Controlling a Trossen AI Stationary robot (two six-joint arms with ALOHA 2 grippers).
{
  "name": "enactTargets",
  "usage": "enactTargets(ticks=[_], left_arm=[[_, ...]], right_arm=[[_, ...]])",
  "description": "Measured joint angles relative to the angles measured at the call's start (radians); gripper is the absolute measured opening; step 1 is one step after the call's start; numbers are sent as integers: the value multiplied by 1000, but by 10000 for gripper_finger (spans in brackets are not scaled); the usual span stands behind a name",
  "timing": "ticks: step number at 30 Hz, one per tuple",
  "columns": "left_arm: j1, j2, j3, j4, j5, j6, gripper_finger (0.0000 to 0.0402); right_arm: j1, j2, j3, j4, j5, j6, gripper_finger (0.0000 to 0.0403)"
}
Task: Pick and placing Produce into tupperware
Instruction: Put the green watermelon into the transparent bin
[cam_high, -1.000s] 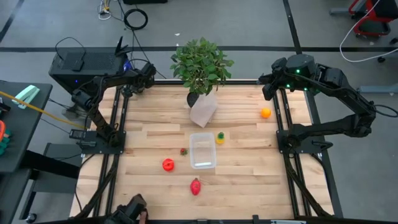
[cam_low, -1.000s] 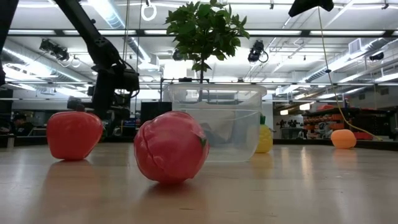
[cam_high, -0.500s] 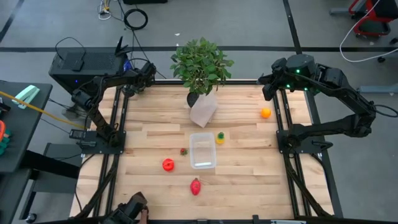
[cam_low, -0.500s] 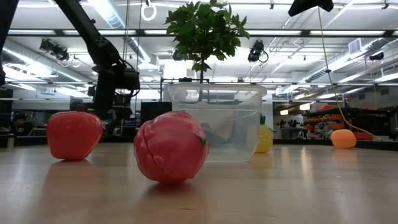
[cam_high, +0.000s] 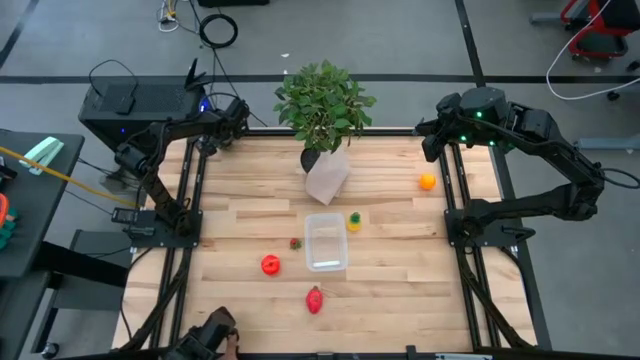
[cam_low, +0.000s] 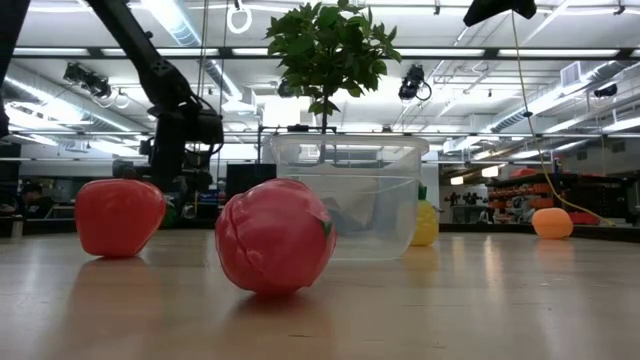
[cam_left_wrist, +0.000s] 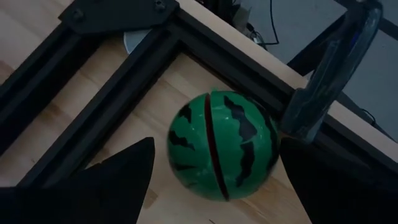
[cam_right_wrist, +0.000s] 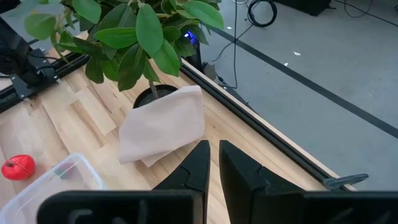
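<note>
A striped green toy watermelon (cam_left_wrist: 221, 146) lies on the wood in the table's far left corner, inside the black frame's angle. My left gripper (cam_left_wrist: 217, 142) stands open over it, one finger on each side; the arm (cam_high: 215, 130) hides the melon in the high view. The clear tupperware (cam_high: 325, 243) sits mid-table. Around it lie a red piece (cam_high: 270, 265), a pinkish-red one (cam_high: 315, 299), a tiny red one (cam_high: 295, 243), a yellow one (cam_high: 354, 221) and an orange one (cam_high: 427, 181). My right gripper (cam_right_wrist: 214, 165) hangs shut, high over the far right corner. My left gripper comes down at a slant with the watermelon between its fingers. One finger (cam_left_wrist: 292, 155) stands right against the melon's side and the other (cam_left_wrist: 134, 174) a little off it. Whether either finger touches the melon, I cannot tell.
A leafy potted plant (cam_high: 322, 105) in a pale wrapped pot (cam_high: 328, 175) stands at the far middle. Black frame rails (cam_left_wrist: 124, 68) hem in the melon's corner, and a grey bar (cam_left_wrist: 329, 74) rises just beside it. Bare wood lies along the near edge.
</note>
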Motion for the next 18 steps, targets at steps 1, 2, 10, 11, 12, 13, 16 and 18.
enactTargets(ticks=[1, 2, 10, 11, 12, 13, 16, 18], left_arm=[[3, 0, 0, 1, 8, 0, 353], [6, 0, 0, 3, 21, 0, 353], [10, 15, 1, 16, 67, -25, 352], [9, 15, 1, 15, 64, -26, 352], [9, 15, 1, 15, 59, -29, 352], [9, 15, 1, 16, 53, -32, 352], [9, 15, 1, 15, 40, -50, 352], [9, 15, 1, 14, 38, -51, 351]], right_arm=[[0, 0, 0, 0, 0, 0, 43], [0, 0, 0, 0, 0, 0, 43], [0, 0, 0, 0, 0, 0, 43], [0, 0, 0, 0, 0, 0, 43], [0, 0, 0, 0, 0, 0, 43], [0, 0, 0, 0, 0, 0, 43], [0, 0, 0, 0, 0, 0, 43], [0, 0, 0, 0, -1, 4, 43]])
